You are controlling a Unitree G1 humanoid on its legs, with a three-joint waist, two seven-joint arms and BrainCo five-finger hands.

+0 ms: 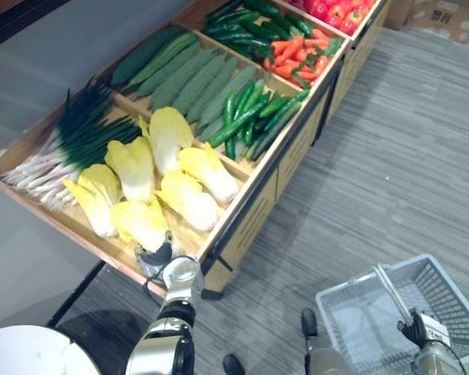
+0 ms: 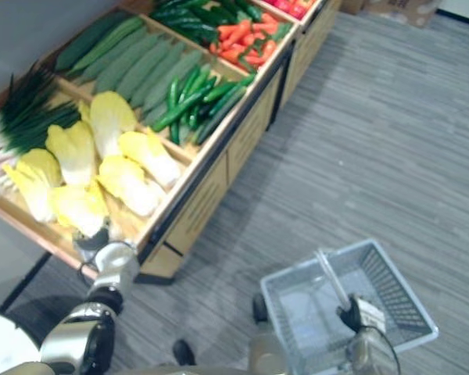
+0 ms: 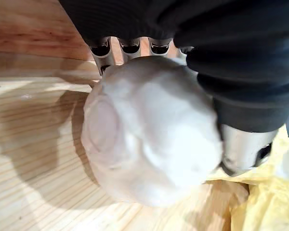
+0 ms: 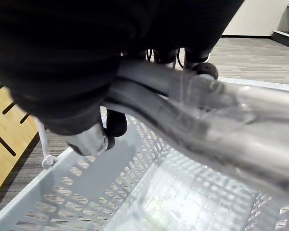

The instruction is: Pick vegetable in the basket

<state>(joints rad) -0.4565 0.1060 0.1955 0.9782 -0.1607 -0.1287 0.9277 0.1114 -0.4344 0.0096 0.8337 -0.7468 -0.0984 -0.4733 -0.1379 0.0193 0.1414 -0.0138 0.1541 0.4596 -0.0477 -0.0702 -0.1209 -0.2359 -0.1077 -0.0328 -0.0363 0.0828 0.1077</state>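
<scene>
Several yellow napa cabbages (image 1: 168, 168) lie in the near compartment of the wooden display stand (image 1: 242, 226). My left hand (image 1: 156, 256) is at the stand's front corner, on the nearest cabbage (image 1: 141, 223). In the left wrist view its fingers (image 3: 130, 47) and thumb (image 3: 243, 144) are closing round the cabbage's white stem end (image 3: 149, 134), just above the wooden floor of the compartment. My right hand (image 1: 424, 328) is shut on the handle (image 1: 391, 289) of the grey mesh basket (image 1: 445, 277), which hangs empty low on the right. The right wrist view shows the handle (image 4: 221, 106) under the hand.
Green onions (image 1: 70, 141) lie left of the cabbages. Behind them are cucumbers (image 1: 187, 74), green peppers (image 1: 254, 113), carrots (image 1: 297, 51) and red apples (image 1: 336, 12). A cardboard box (image 1: 442, 16) stands far right. Grey floor separates stand and basket.
</scene>
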